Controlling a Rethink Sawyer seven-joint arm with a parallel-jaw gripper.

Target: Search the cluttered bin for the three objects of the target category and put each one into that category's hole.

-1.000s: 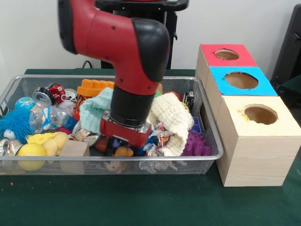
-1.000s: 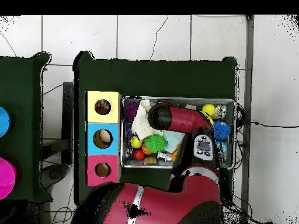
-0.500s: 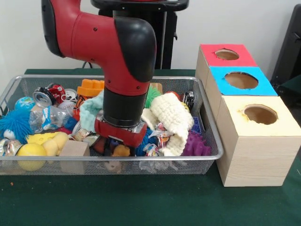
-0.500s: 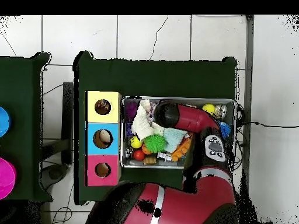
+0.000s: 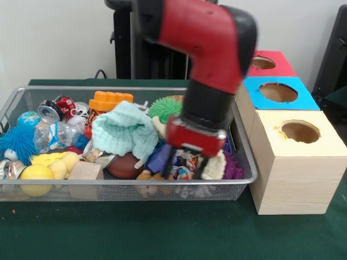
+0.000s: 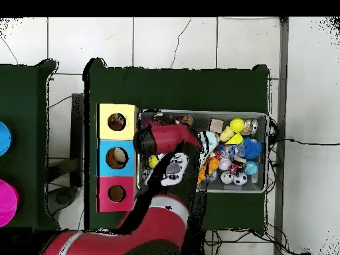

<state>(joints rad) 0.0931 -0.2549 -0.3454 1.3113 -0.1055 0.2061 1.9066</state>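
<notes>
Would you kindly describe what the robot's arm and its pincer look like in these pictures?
The arm is thick and rounded, with glossy red shells joined by black elbow caps and a black cylindrical wrist. A red block sits below the wrist, and the pincer has thin dark fingers. In the overhead view, a pale grey panel with dark buttons shows on the arm. No cables show on the arm itself.

The bin (image 5: 246, 162), a long shallow silver wire-mesh basket, sits on the worktop, heaped with mixed clutter. One object (image 5: 184, 162), a small white wad printed with red, blue and yellow patches, lies at the bin's front right area, between the end effector's fingers; contact cannot be confirmed. The other two target wads cannot be identified. The hole (image 5: 300, 131), round and rough-edged, opens through the yellow top of the largest pale wooden box, just right of the bin.
</notes>
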